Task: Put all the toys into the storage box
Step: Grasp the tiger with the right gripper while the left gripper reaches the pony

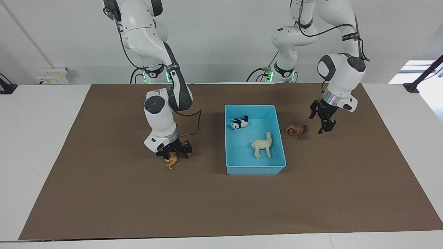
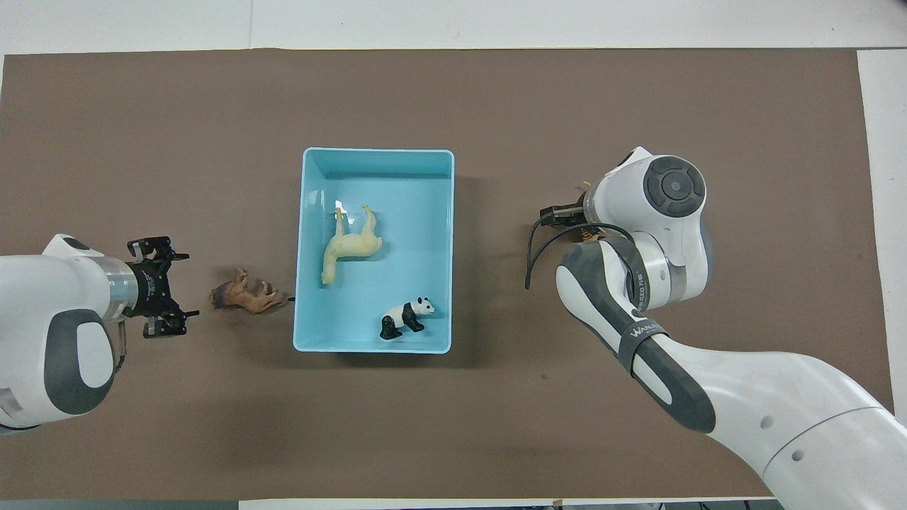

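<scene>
Light blue rectangular plastic storage box holds the cream llama figurine and the black-and-white panda figurine. Brown lion figurine lies just beside the box toward the left arm's end, long axis pointing at the left gripper, whose fingers stand apart. Right gripper is open over the orange striped tiger figurine, near the mat.

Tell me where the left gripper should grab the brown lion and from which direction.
Grip the lion across its narrow torso, coming straight down from above. It lies on the mat beside the storage box, body pointing toward the box, so the fingers probably fit best either side of the trunk. The left gripper hangs open alongside its head end.
</scene>
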Controlling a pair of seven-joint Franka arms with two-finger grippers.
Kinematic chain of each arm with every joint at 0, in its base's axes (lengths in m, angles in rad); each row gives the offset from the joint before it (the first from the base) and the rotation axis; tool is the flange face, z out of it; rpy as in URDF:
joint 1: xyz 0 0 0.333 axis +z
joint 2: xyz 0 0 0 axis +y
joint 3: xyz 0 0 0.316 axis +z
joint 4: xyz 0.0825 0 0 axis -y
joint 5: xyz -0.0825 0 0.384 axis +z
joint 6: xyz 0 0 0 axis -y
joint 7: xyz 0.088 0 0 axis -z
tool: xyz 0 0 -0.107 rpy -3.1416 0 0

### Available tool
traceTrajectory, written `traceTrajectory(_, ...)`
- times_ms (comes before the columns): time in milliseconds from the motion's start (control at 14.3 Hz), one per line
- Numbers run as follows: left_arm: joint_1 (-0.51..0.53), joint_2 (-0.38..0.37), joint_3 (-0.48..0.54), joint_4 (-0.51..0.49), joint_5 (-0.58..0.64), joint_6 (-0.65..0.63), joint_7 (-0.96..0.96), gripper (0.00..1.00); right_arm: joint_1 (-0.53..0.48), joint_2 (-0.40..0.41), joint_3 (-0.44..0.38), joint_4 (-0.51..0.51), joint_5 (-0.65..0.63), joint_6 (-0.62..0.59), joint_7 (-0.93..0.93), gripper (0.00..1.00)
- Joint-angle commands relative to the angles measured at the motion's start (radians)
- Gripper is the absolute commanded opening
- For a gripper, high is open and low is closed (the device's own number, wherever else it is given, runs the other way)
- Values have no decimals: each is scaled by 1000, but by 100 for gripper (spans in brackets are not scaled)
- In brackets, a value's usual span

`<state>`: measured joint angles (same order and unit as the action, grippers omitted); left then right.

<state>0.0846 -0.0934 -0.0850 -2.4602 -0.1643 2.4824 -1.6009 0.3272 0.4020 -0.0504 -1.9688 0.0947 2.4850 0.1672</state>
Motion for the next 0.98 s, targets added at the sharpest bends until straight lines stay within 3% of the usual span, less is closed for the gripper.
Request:
traceTrajectory(0,-34,3,-1,-66,-3,88,-161,100,-5,-17,6,-28,-13,14,-6,76)
traceTrajectory(140,-40,0,-1,-85,-3,90,-220,100,-2,-19,7,-25,-10,12,21,12)
traceTrajectory(209,-45,0,-1,-86,-3,90,-253,100,6,-19,7,-24,-10,12,46,0)
traceTrajectory(488,-65,3,-2,-98,-3,131,-281,100,3,-35,6,10,-10,-61,69,0)
traceTrajectory(767,-86,7,-2,-131,-3,187,-283,100,-7,-51,9,253,11,-351,89,0)
traceTrajectory(907,-88,26,-2,-132,-3,205,-283,99,9,-51,14,352,95,-399,188,0)
